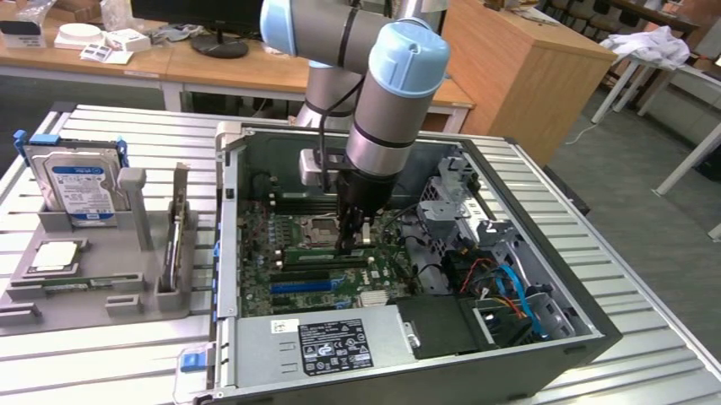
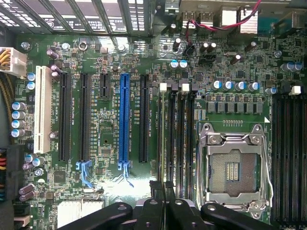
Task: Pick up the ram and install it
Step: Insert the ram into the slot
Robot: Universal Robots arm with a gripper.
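My gripper (image 1: pixel 354 246) reaches down into the open computer case (image 1: pixel 586 325), its tips just above the motherboard (image 1: pixel 295 270) beside the empty processor socket (image 1: pixel 319 229). In the wrist view the gripper (image 2: pixel 163 188) is shut, with the black fingers (image 2: pixel 156 201) pressed together in line with the memory slots (image 2: pixel 173 139) next to the socket (image 2: pixel 231 165). I cannot tell whether anything thin is between them. A narrow green board strip, which looks like the ram (image 1: pixel 66 285), lies in a groove of the grey fixture (image 1: pixel 124 295) outside the case.
The fixture also holds an upright blue-labelled hard drive (image 1: pixel 77 181), a square silver chip (image 1: pixel 54 255) and an upright board (image 1: pixel 176 240). Inside the case are a power supply (image 1: pixel 333 346), drive cage (image 1: pixel 457 198) and blue and orange cables (image 1: pixel 512 291). Expansion slots (image 2: pixel 123 117) lie beside the memory slots.
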